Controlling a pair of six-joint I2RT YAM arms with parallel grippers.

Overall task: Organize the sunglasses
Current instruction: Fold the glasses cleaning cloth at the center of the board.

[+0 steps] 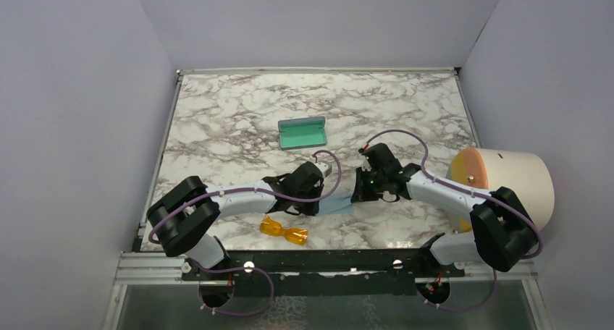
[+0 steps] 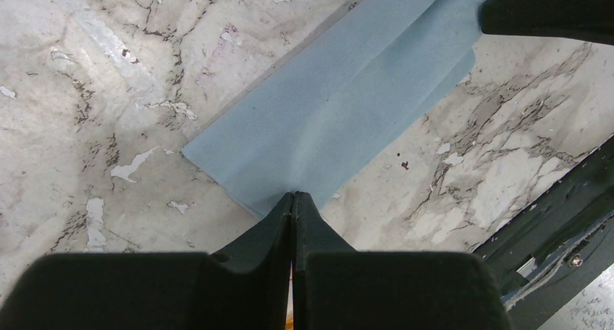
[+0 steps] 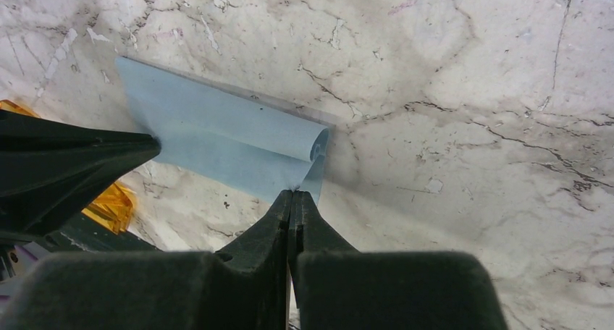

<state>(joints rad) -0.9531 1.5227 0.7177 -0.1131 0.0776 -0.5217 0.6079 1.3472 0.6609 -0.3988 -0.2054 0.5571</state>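
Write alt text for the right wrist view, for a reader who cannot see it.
The right hand pinches a corner of a light blue cloth on the marble table, one edge rolled up. The left hand grips the opposite end, orange sunglasses partly hidden behind it.

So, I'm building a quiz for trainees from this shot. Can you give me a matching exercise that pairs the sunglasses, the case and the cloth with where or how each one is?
Things:
1. sunglasses
2. case
3. cloth

States:
A. pinched at opposite ends by the left gripper and the right gripper, both shut
B. orange, near the front edge of the table, untouched
C. mid-table, teal inside showing

Pairs: 1-B, 2-C, 3-A
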